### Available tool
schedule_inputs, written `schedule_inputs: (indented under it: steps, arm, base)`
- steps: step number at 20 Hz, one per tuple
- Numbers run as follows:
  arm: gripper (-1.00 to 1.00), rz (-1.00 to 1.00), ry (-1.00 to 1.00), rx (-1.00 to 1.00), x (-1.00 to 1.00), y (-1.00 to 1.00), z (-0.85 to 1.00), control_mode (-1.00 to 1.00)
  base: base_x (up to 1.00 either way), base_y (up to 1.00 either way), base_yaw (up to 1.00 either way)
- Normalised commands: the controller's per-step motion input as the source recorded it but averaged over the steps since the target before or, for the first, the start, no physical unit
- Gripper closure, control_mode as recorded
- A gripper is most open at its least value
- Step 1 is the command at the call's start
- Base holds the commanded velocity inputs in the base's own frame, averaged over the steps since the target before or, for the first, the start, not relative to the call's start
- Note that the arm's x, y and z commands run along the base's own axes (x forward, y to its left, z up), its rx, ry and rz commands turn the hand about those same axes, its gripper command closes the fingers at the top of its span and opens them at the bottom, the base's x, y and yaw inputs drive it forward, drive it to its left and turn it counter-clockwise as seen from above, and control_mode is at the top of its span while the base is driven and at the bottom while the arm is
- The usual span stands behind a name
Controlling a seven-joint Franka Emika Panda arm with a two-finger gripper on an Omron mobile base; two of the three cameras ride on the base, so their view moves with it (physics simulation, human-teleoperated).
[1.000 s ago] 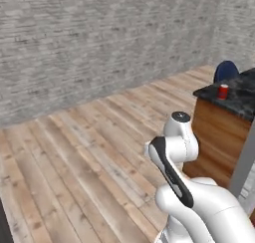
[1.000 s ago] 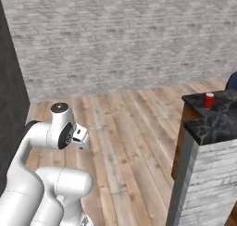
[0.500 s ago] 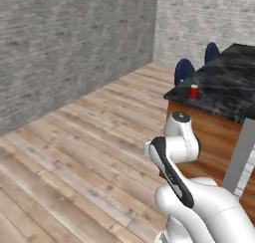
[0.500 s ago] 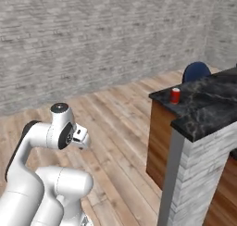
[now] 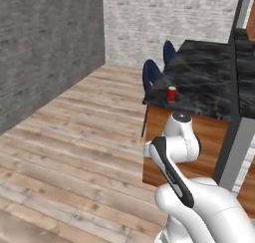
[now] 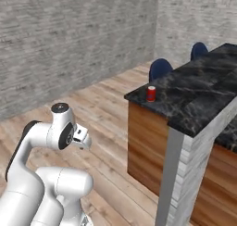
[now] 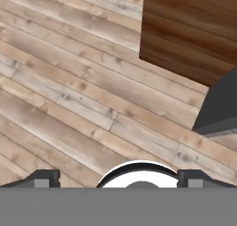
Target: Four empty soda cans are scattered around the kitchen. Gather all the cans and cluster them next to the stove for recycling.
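Observation:
One red soda can (image 5: 172,94) with a silver top stands upright near the corner of a black marbled island counter (image 5: 209,87). From the right base view the same can (image 6: 151,94) is ahead and to the right of my folded arm. My gripper (image 7: 118,178) is open and holds nothing. It points down at the plank floor, well short of the can and lower than the counter top. Its fingertips (image 7: 44,178) stand wide apart at the bottom of the hand view. The stove is out of view.
Two blue chairs (image 5: 151,75) (image 5: 169,50) stand at the island's far side. The island's brown wood side (image 7: 194,30) and a grey post (image 6: 176,174) are close to my base. Open plank floor (image 5: 74,137) lies to the left, bounded by brick walls (image 6: 69,40).
The whole picture has shifted, so the base has moved. The island with the red can is nearer and more central now. My arm stays folded and the gripper stays open.

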Motion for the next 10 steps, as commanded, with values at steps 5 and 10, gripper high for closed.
schedule_inputs:
  steps: [5,10]
  arm:
    - [-1.00,0.00,0.00,0.00,0.00,0.00,0.00,1.00]
    - [-1.00,0.00,0.00,0.00,0.00,0.00,0.00,1.00]
  base:
    - [0.53,0.32,-0.45]
    - [0.55,0.35,-0.40]
